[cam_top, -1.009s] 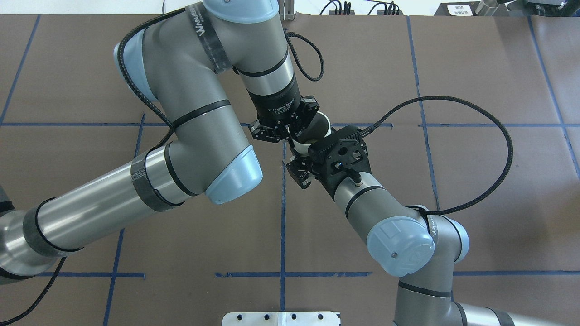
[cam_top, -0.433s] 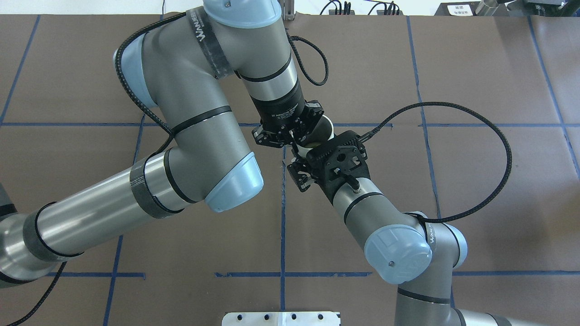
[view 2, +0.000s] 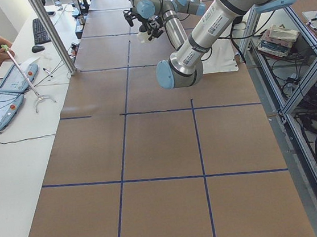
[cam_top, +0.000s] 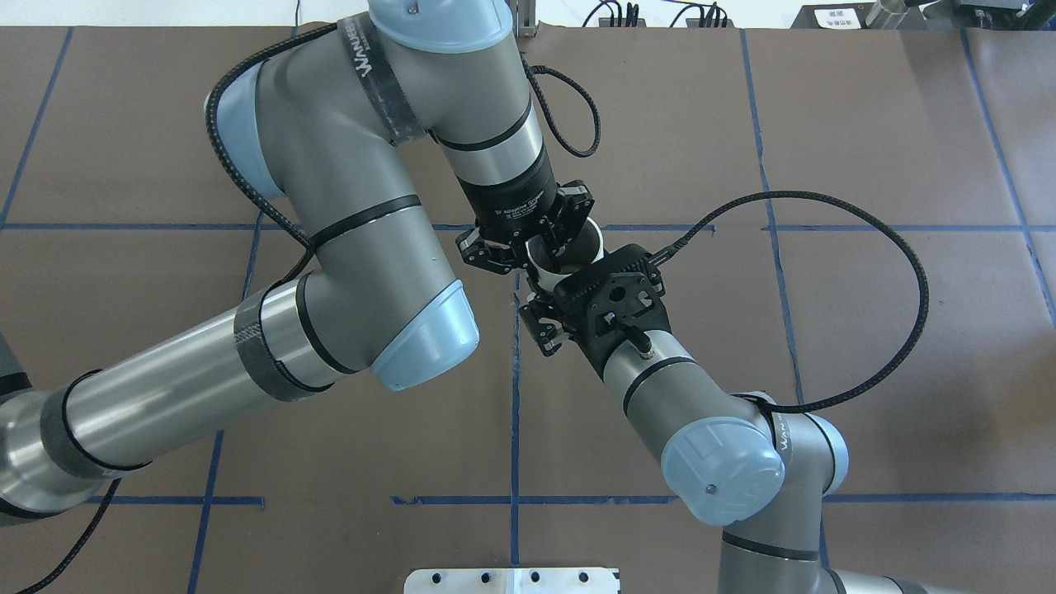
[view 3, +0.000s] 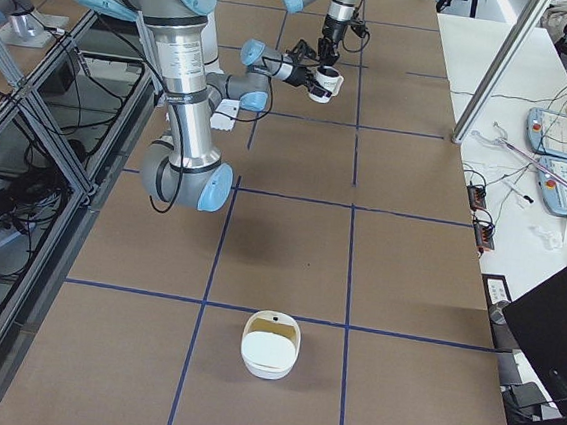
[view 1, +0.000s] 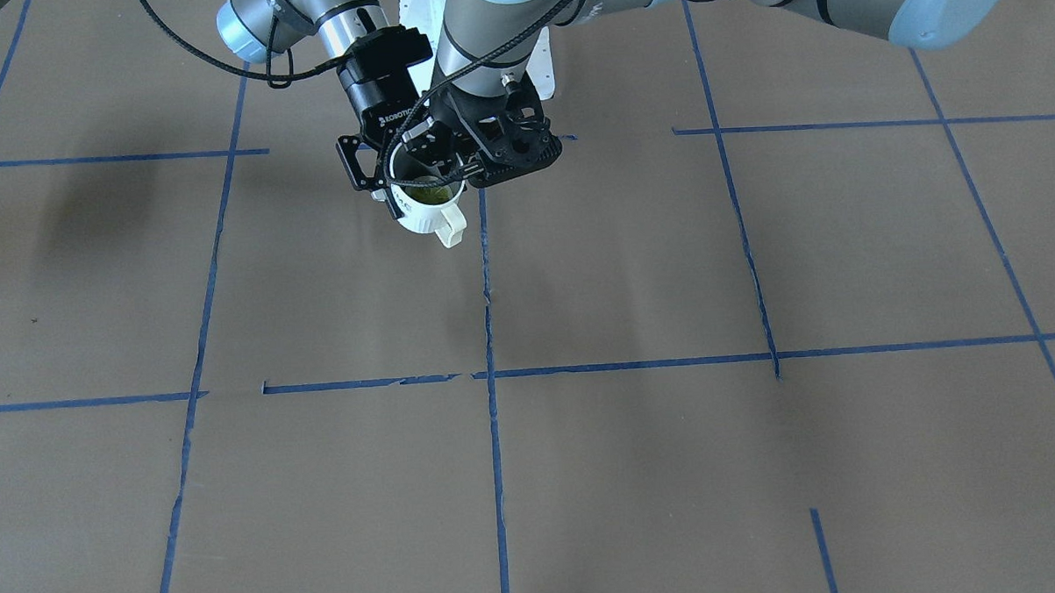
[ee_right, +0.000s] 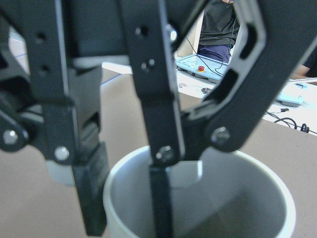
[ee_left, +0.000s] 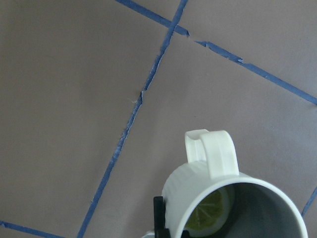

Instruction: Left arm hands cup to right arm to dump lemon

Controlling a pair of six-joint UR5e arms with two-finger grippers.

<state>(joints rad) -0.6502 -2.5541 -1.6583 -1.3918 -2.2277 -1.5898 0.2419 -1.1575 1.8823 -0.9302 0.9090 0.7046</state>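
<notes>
The off-white ribbed cup [view 1: 428,214] hangs in the air above the table, upright, with its handle pointing away from the robot. The yellow-green lemon [view 1: 432,194] lies inside it and also shows in the left wrist view [ee_left: 213,213]. My left gripper [cam_top: 536,247] comes down from above and is starting to open at the cup's rim [ee_right: 247,168], one finger inside and one outside. My right gripper [view 1: 414,182], marked ROBOTIQ, is open and close around the cup's side. I cannot see whether its fingers touch the cup.
Brown table with blue tape lines [view 1: 489,333]. A white tub [view 3: 271,344] stands far off at the table's right end. Operators' tablets and cables lie on the side bench [view 2: 6,90]. Both arms crowd the middle back of the table.
My left gripper has carried the cup slightly toward me, and my right gripper has drawn in closer, so its mount now covers more of the cup. The left grip has begun to open.
</notes>
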